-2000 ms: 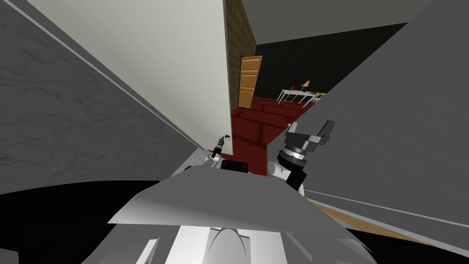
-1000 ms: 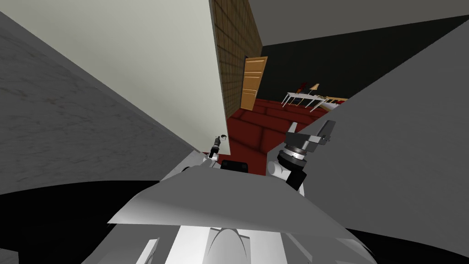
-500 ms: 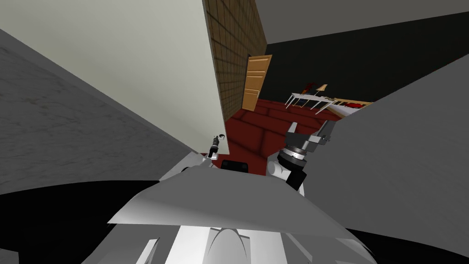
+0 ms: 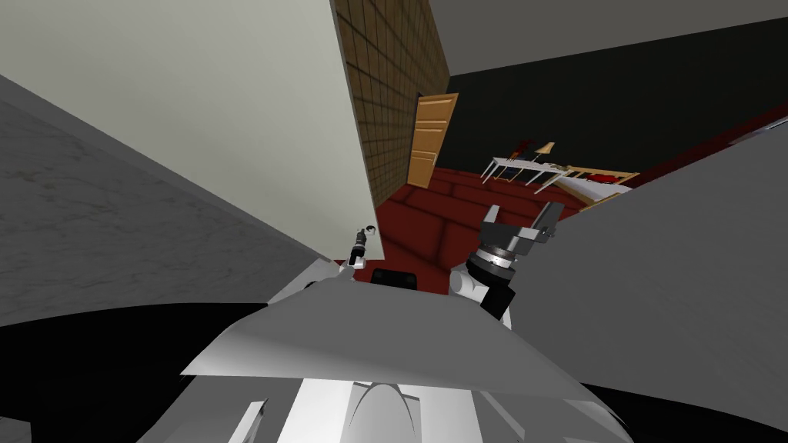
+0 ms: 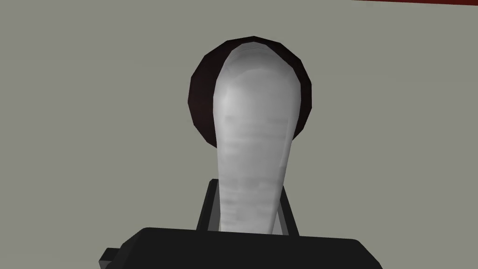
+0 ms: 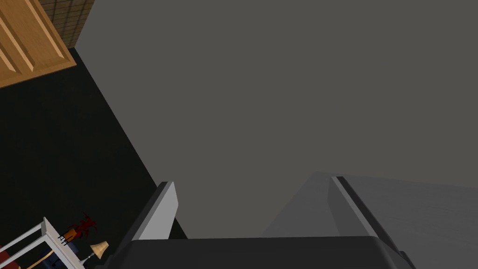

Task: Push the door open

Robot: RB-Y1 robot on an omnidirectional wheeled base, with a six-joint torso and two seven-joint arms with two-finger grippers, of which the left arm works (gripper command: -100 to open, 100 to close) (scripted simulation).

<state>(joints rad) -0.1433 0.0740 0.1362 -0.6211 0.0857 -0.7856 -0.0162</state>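
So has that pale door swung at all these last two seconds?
Yes. The pale door has swung left, its edge drawing away from the wooden door beyond, baring more brick wall.

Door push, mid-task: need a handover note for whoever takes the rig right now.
Left end effector: shut on the light grey lever door handle, near the door's free edge.
Right end effector: open, holding nothing, raised beside the grey wall on the right.
Door: pale slab, stands partly open. The dark red floor shows through the gap.
Done: handle grasped, door ajar.
Left: probably push further with the left arm until the opening is wide enough, then release the handle.
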